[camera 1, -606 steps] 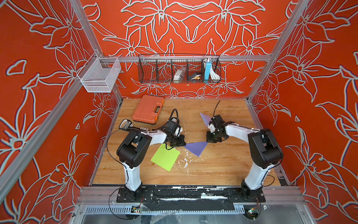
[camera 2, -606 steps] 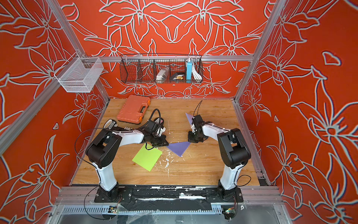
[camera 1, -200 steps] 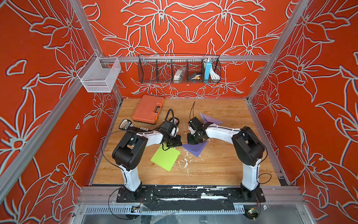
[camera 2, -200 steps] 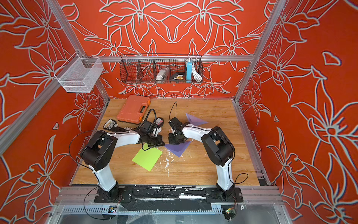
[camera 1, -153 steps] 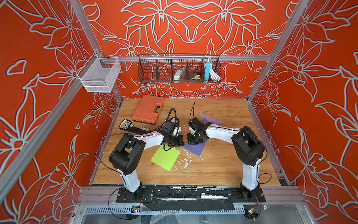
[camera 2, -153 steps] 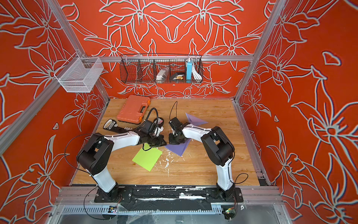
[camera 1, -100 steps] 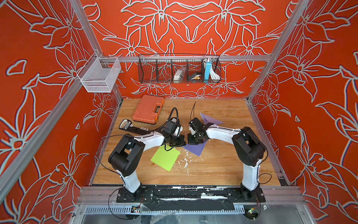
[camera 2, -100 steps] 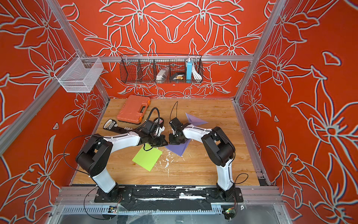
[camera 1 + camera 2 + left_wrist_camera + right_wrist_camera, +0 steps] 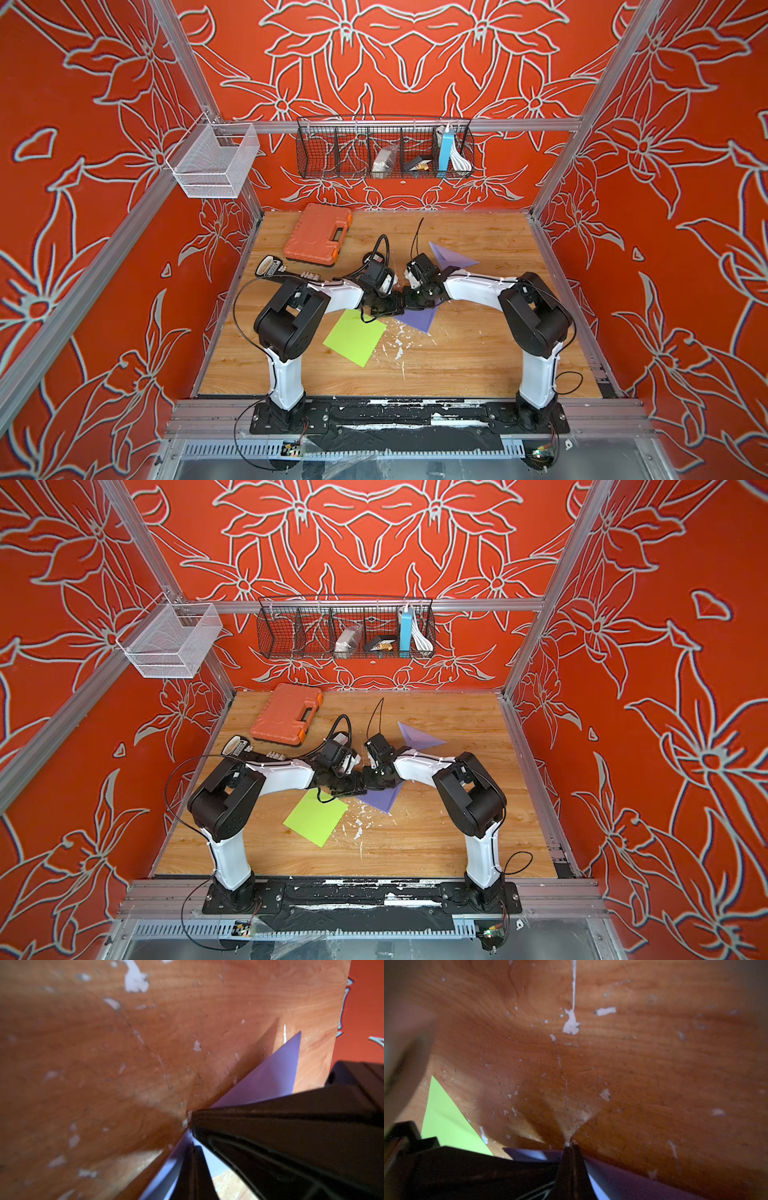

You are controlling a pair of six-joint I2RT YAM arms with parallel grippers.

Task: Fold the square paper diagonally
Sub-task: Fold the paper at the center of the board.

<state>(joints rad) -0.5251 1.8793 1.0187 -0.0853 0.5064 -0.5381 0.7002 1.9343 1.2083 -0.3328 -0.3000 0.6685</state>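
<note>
Left fingers: the left gripper [image 9: 390,306] was closed, its black fingers [image 9: 270,1136] brought together with no gap to speak of and the tips set down on paper.
Right fingers: the right gripper [image 9: 410,301] was closed as well, narrowed to one blunt point [image 9: 570,1148] and almost nose to nose with the left one.
Paper under the tips: a purple paper triangle [image 9: 420,319] lay flat on the wooden tabletop [image 9: 478,357], directly beneath both pairs of fingertips, one edge running under them [image 9: 270,1080].
Hold: whether either pair pinched a layer or only pressed down could not be told.
Done so far: this sheet appeared already folded corner to corner, so the fold itself looked made.
Step in hand: most likely flattening the crease along that edge.
Beside the left fingers: a bright green square paper sheet [image 9: 355,338] lay flat and unfolded, just beside them, clear of the right fingers.
Beyond the right fingers: a second purple paper triangle [image 9: 451,257] lay well apart from both grippers.
Left to do: finishing the crease and letting go; the green sheet, if it counted, was untouched.
</note>
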